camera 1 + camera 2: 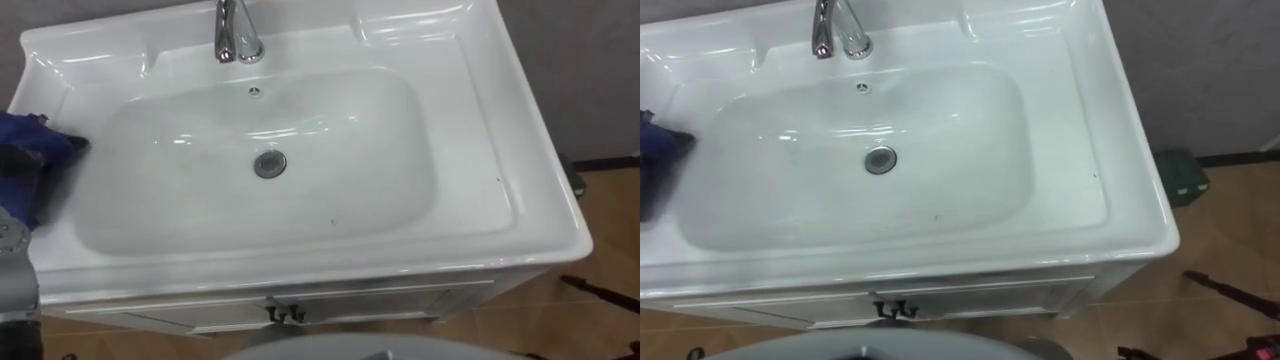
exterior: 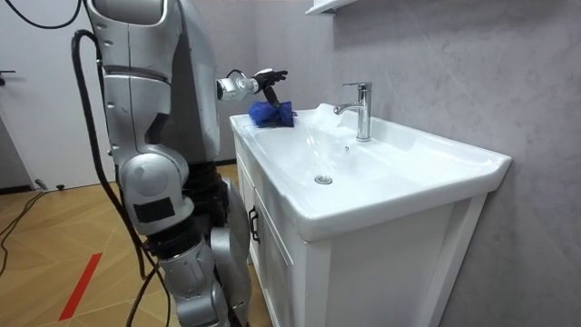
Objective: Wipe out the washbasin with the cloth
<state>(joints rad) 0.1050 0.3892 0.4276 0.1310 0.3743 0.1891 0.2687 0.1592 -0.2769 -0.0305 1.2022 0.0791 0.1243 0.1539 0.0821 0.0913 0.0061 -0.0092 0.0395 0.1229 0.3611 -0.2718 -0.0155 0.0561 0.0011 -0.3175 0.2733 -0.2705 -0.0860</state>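
Observation:
The white basin (image 1: 480,150) stands on a white cabinet, with a chrome tap (image 1: 237,35) at its back rim and a round drain (image 1: 270,163) in the bowl. A crumpled blue cloth (image 1: 30,135) lies on the basin's left rim, at the corner near the robot (image 2: 270,113). My left hand (image 2: 263,80) is held right over the cloth, with the arm reaching in from the basin's left end. The robot stands at the front of the cabinet, close to its left corner. The hand is open and does not hold the cloth.
The cabinet doors below the basin have dark handles (image 1: 285,314). A grey wall runs behind the basin, with a shelf (image 2: 322,7) above. A small green box (image 1: 1180,175) sits on the wooden floor to the basin's right.

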